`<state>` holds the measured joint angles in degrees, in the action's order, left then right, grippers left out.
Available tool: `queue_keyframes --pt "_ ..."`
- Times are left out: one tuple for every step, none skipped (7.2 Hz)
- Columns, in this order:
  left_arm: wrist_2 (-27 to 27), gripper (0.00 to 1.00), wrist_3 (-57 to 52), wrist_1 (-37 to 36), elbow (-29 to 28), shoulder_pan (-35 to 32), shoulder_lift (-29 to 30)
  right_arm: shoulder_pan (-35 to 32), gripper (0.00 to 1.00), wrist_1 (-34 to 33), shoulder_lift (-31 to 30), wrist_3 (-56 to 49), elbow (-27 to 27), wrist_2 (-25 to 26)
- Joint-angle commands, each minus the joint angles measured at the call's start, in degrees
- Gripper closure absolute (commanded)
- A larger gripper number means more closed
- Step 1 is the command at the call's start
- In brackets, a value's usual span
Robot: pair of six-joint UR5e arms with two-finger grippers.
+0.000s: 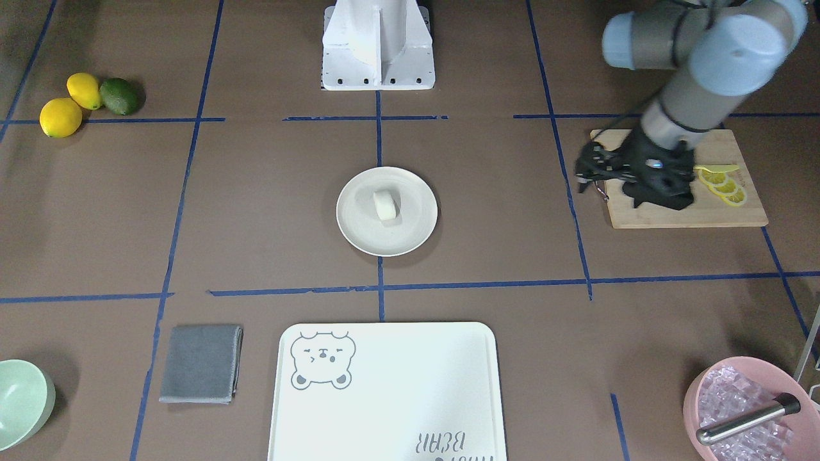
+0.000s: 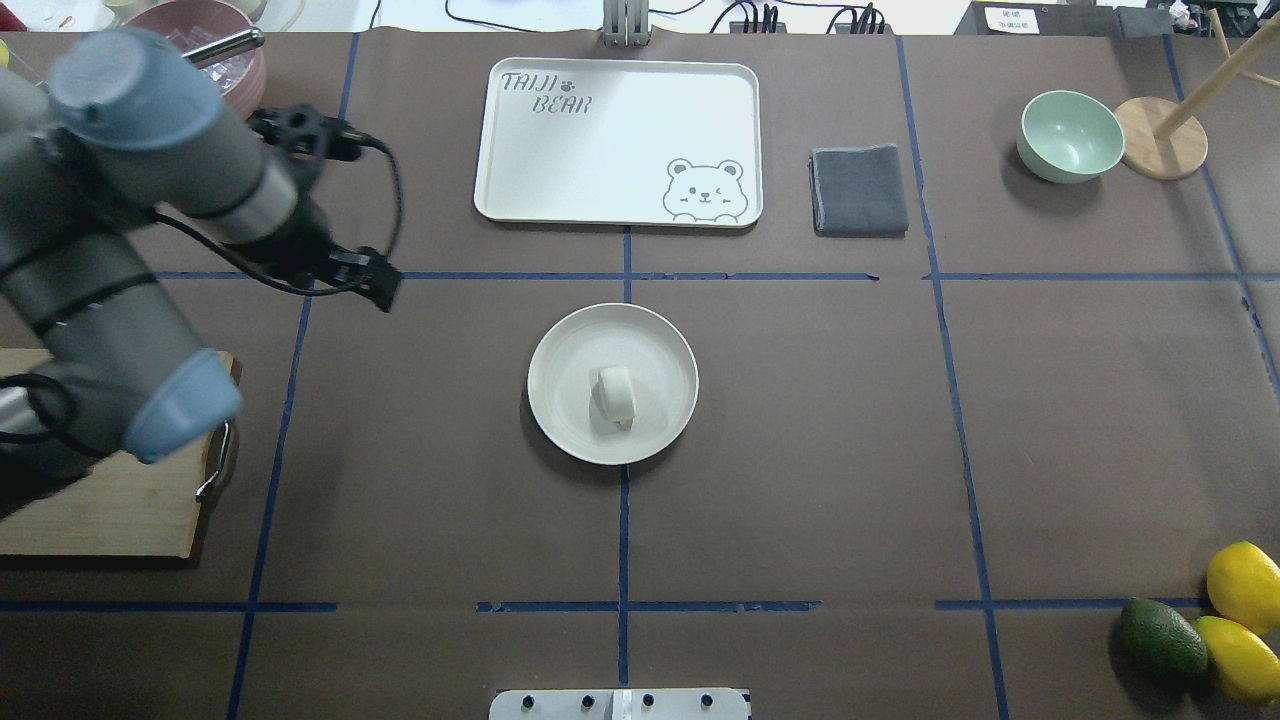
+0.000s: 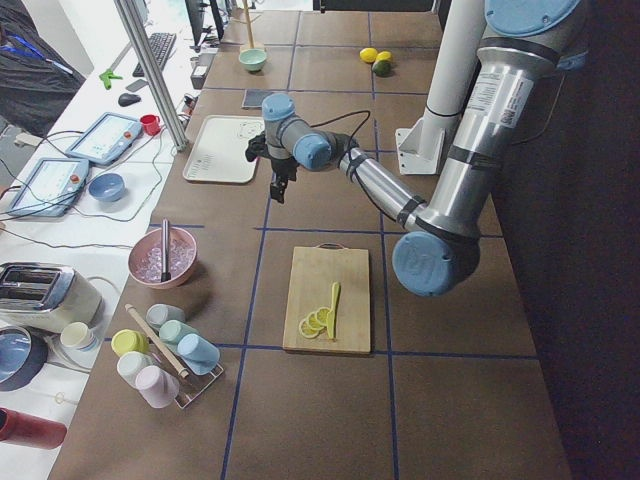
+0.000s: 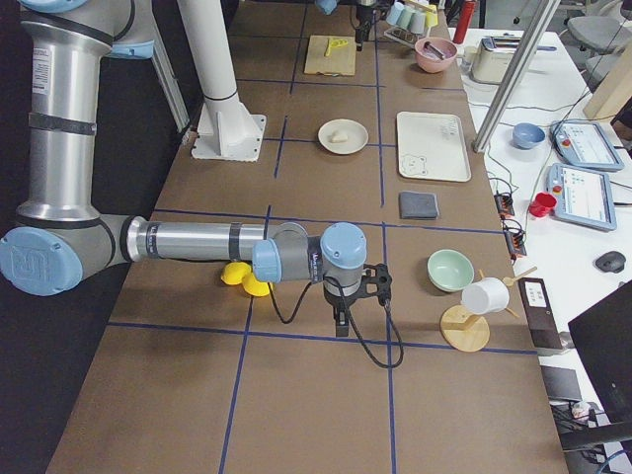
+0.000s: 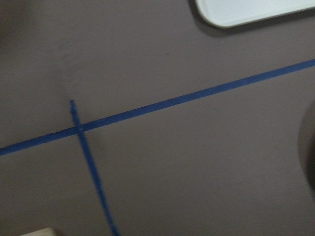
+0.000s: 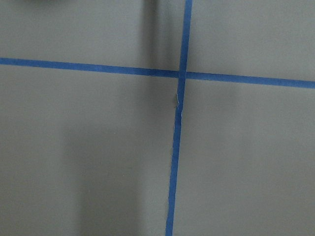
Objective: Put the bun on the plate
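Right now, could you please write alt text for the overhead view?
A white bun lies on a round cream plate at the middle of the brown table. The left gripper hangs off to the left, and a bear-printed tray lies beyond the plate.

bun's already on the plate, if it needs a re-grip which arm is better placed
Left. The left gripper hangs beside the plate that holds the bun, with only bare table between. The right gripper sits beyond the lemons, at the table's far end.
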<state>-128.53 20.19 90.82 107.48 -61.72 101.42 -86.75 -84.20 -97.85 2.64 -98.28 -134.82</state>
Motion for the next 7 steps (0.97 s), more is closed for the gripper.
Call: queue_keyframes --pt "-2.86 0.00 -16.10 -0.37 0.01 -14.77 -10.69 0.00 0.00 -0.08 0.02 -0.18 0.10 0.00" --pt "-6.70 0.00 -17.80 -0.12 -0.34 -19.97 -14.80 0.00 0.00 0.00 0.02 -0.35 0.10 0.00" --pt "-6.82 0.00 -18.60 0.06 -0.69 -22.54 -17.80 0.00 0.00 0.01 0.02 -0.35 0.01 0.00" --pt "-6.57 0.00 -18.69 0.14 -1.04 -23.18 -19.75 0.00 0.00 0.01 0.02 -0.44 0.01 0.00" --pt "-6.21 0.00 -18.35 0.41 -3.13 -23.18 -21.51 0.00 0.00 0.01 -0.06 -0.53 -0.07 0.00" --pt "-6.47 0.00 -17.82 0.32 -5.85 -23.18 -20.48 0.00 0.00 0.01 -0.06 -0.44 -0.07 0.00" --pt "-5.78 0.00 -17.90 0.23 -5.36 -23.18 -20.99 0.00 0.00 0.01 0.02 -0.61 -0.07 0.00"
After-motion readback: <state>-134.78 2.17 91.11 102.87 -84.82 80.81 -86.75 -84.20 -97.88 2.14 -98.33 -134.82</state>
